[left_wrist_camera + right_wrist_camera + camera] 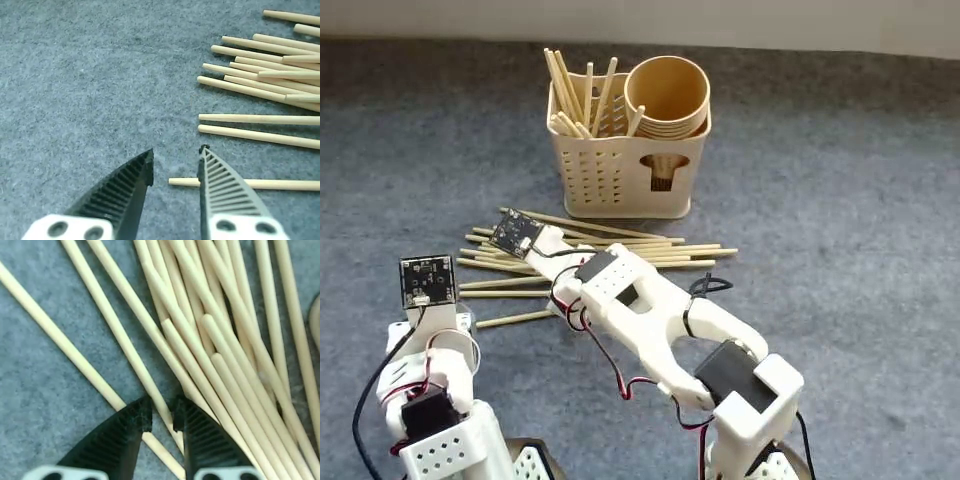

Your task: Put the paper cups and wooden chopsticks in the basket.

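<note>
A cream slotted basket [620, 175] stands at the back, with stacked paper cups [668, 95] in one compartment and several wooden chopsticks [578, 95] upright in the other. More loose chopsticks [620, 252] lie on the grey carpet in front of it. My right arm [650, 310] stretches over this pile. Its gripper [162, 415] is down among the chopsticks [210, 340], fingers part open around one chopstick [125, 340]. My left gripper [175, 160] hangs open over bare carpet beside the pile, one loose chopstick [280, 184] running behind a fingertip.
The grey carpet [840, 200] stretches free to the right of the basket and to the far left. Red and black cables [610, 360] hang off the right arm. The left arm's wrist camera [427, 280] sits at the lower left.
</note>
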You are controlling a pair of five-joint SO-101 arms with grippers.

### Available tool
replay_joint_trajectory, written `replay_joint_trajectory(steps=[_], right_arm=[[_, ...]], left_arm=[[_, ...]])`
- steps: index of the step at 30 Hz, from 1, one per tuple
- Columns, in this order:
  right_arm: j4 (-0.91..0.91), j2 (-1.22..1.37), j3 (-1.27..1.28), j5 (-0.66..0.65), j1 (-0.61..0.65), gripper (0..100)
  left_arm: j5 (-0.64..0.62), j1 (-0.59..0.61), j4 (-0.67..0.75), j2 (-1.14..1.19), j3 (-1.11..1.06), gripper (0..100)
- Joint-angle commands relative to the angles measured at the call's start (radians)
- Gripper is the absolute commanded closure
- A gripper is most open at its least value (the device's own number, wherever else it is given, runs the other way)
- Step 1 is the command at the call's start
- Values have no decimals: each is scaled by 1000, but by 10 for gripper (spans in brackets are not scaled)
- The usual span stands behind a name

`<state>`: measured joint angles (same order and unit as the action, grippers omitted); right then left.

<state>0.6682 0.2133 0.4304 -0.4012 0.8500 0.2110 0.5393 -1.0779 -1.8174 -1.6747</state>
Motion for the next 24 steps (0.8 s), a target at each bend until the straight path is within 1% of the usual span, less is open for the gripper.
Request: replay_joint_trajectory(steps=[1, 5, 7, 9, 15, 20, 24], right_arm=[[7, 2, -22, -15, -15, 910], [85, 2, -22, -107, -15, 917], [124, 2, -22, -123, -15, 960], [145, -1, -24, -124, -15, 998], [194, -8, -30, -124, -16, 992], [269, -110, -53, -121, -33, 992], [288, -205, -48, -120, -64, 992]], left_arm=[[-8, 16, 18, -7, -16, 842], [-8, 16, 17, -7, -16, 842], [-8, 16, 17, -7, -16, 842], [-8, 16, 17, -7, -16, 842], [-8, 16, 17, -7, -16, 842], [-8, 16, 17, -7, -16, 842], [-6, 13, 17, -7, -18, 842]])
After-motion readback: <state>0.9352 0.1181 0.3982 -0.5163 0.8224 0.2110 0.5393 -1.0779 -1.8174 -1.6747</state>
